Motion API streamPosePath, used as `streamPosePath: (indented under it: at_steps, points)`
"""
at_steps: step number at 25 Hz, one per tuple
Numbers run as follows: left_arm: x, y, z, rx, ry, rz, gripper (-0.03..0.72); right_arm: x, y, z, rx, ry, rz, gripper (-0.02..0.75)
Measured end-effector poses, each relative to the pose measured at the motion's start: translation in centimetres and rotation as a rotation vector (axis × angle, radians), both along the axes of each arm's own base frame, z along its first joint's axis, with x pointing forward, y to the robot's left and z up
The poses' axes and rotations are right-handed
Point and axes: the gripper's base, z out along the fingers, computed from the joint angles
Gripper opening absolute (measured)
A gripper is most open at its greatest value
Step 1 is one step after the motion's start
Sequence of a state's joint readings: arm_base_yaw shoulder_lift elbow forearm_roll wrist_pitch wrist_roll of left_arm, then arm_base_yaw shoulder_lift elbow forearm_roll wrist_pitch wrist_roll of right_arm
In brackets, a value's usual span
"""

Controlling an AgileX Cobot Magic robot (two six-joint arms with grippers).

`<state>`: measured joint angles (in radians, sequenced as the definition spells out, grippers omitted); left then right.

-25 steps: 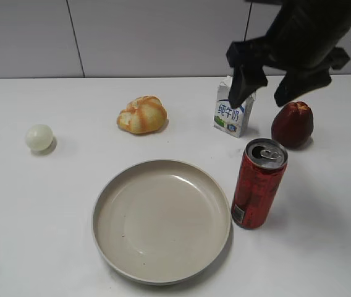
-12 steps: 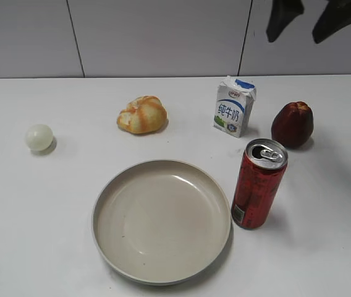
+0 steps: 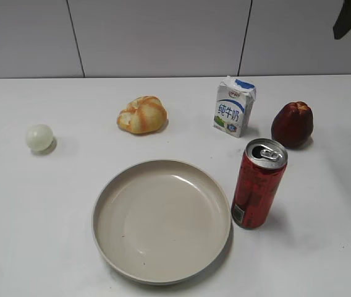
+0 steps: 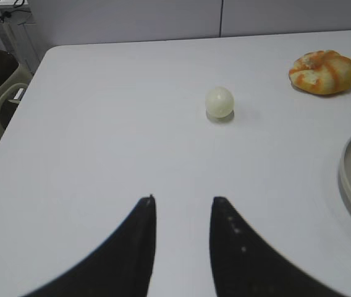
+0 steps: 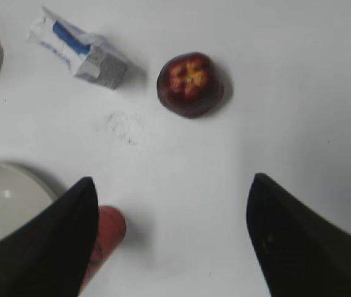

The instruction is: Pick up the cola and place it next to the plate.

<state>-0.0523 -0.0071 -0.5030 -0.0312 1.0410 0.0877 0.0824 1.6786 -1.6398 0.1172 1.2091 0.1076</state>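
Note:
The cola (image 3: 259,184), a tall red can with a silver top, stands upright on the white table just right of the plate (image 3: 161,219). In the right wrist view the cola (image 5: 104,244) shows partly behind the left finger, and the plate's rim (image 5: 21,176) shows at the left edge. My right gripper (image 5: 172,182) is open and empty, high above the table; only a dark tip (image 3: 348,18) shows at the exterior view's top right. My left gripper (image 4: 181,201) is open and empty over bare table; the plate's rim (image 4: 348,179) is at its right.
A white-and-blue milk carton (image 3: 234,106) and a dark red fruit (image 3: 292,124) stand behind the cola. A bread roll (image 3: 142,114) lies at the back centre and a pale ball (image 3: 39,137) at the left. The table's left edge (image 4: 15,124) borders a dark bin.
My right gripper has risen from just above the milk carton and fruit and drawn off to the top right, nearly out of the exterior view. The cola and other things have not moved.

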Motion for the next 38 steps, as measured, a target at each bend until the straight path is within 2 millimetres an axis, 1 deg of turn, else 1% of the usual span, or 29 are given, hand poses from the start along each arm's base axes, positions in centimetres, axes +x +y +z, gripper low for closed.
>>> streamPosePath:
  at_steps: [1,4,6,10,13,18,21,23,25,28,31,34,38]
  points:
    - [0.0,0.0,0.0,0.000,0.000,0.000,0.236,-1.2,0.0,0.4,0.001,-0.005,0.013,0.594]
    - [0.0,0.0,0.0,0.000,0.000,0.000,0.236,-5.2,-0.3,0.4,-0.015,0.011,0.034,0.594]
    - [0.0,0.0,0.0,0.000,0.000,0.000,0.236,-7.9,-0.7,-0.2,-0.031,0.029,0.037,0.594]
    - [0.0,0.0,0.0,0.000,0.000,0.000,0.236,-12.5,-1.2,-1.7,-0.044,0.063,0.040,0.594]
    - [0.0,0.0,0.0,0.000,0.000,0.000,0.236,-15.2,-1.4,-3.2,-0.038,0.068,0.034,0.594]
    - [0.0,0.0,0.0,0.000,0.000,0.000,0.236,-18.5,-1.2,-5.9,0.034,0.073,-0.004,0.594]
    - [0.0,0.0,0.0,0.000,0.000,0.000,0.236,-20.4,-1.1,-7.9,0.058,0.102,-0.014,0.594]
    - [0.0,0.0,0.0,0.000,0.000,0.000,0.236,-21.8,-1.2,-8.8,0.053,0.115,-0.002,0.594]
    - [0.0,0.0,0.0,0.000,0.000,0.000,0.236,-23.2,-1.3,-9.3,0.044,0.117,0.029,0.594]
    - [0.0,0.0,0.0,0.000,0.000,0.000,0.236,-25.4,-1.5,-9.4,0.028,0.035,0.079,0.594]
    - [0.0,0.0,0.0,0.000,0.000,0.000,0.236,-27.5,-1.8,-8.8,0.017,-0.135,0.100,0.594]
    - [0.0,0.0,0.0,0.000,0.000,0.000,0.236,-29.7,-2.1,-7.6,0.017,-0.336,0.098,0.594]
    - [0.0,0.0,0.0,0.000,0.000,0.000,0.236,-32.0,-2.6,-7.0,-0.024,-0.502,0.094,0.594]
